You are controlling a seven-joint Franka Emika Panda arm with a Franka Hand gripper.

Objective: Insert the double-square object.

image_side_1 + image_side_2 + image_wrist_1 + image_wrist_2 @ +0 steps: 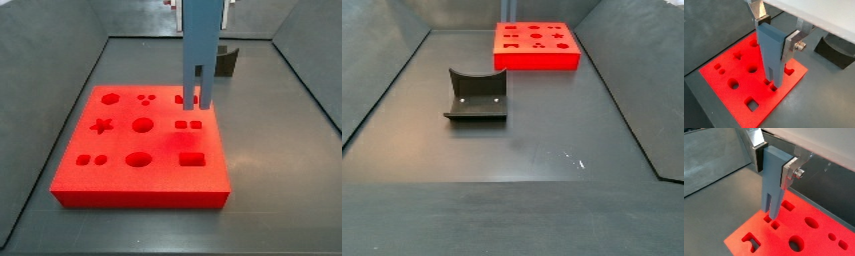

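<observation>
My gripper (777, 32) is shut on the upper end of the double-square object (772, 55), a tall grey-blue block held upright with its two prongs pointing down. It shows the same way in a wrist view (774, 162). In a side view the block (201, 50) hangs from the gripper (201, 4) over the far right part of the red board (120, 175). The prong tips (769, 217) are still in the air above a pair of small square holes (775, 225). They have not entered them.
The red board has several cut-outs: circles, a star, squares and a rectangle (194, 158). The dark fixture (476, 97) stands on the grey floor apart from the board (536, 60) and also shows behind the block (225, 62). Grey walls enclose the floor.
</observation>
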